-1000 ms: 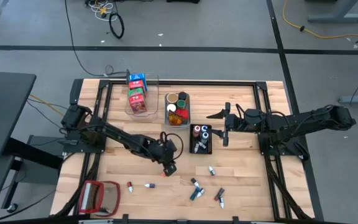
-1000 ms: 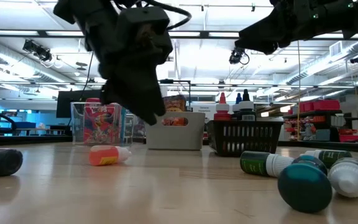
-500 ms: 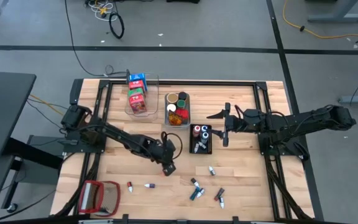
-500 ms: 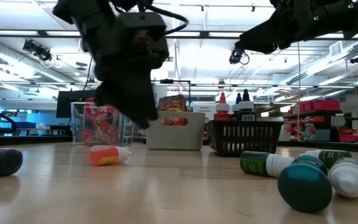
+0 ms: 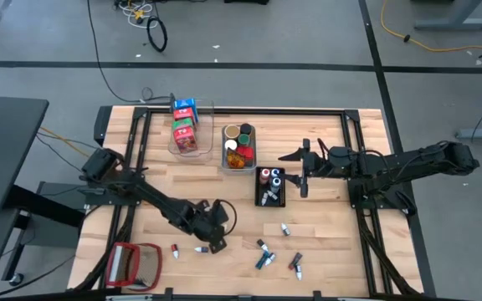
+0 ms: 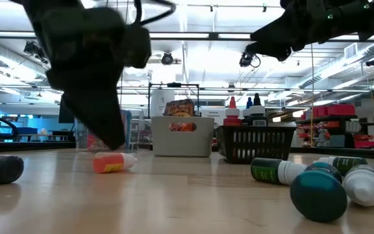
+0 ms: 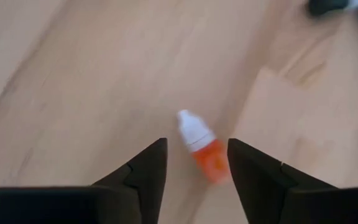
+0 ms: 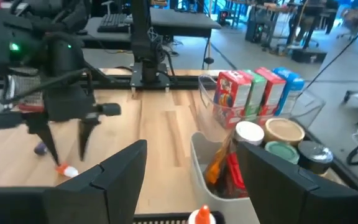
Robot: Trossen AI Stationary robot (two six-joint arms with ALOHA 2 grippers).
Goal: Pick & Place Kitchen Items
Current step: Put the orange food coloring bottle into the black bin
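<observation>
Left gripper (image 5: 210, 240) low in the lower-centre of the high view, poised over a small orange bottle with a white cap (image 7: 202, 149) lying on its side on the wooden table (image 5: 325, 226); in the left wrist view, bottle framed between the two dark fingers (image 7: 143, 171), jaws parted somewhat with a gap on either side of it, nothing gripped. Same bottle at left-centre of the low view (image 6: 114, 162), flat on the boards just beneath the dark gripper (image 6: 112, 133). Right gripper (image 5: 298, 167) at centre-right of the high view, hanging above the black bin (image 5: 271, 187), jaws wide and empty; own fingers (image 8: 107, 177) spread across the bottom of the right wrist view. Clear bin (image 5: 191, 127) at upper centre holding blue, red and green cartons (image 5: 184, 123); grey bin (image 5: 239, 147) just right of it with round jars (image 5: 239, 132); black bin carrying a few capped bottles (image 5: 268, 176). Loose small bottles (image 5: 264, 255) scattered along the lower centre of the high view, well apart from the bins; dark green ones (image 6: 317, 188) large at lower right of the low view. Red-framed flat object (image 5: 134, 263) at lower left of the table.
</observation>
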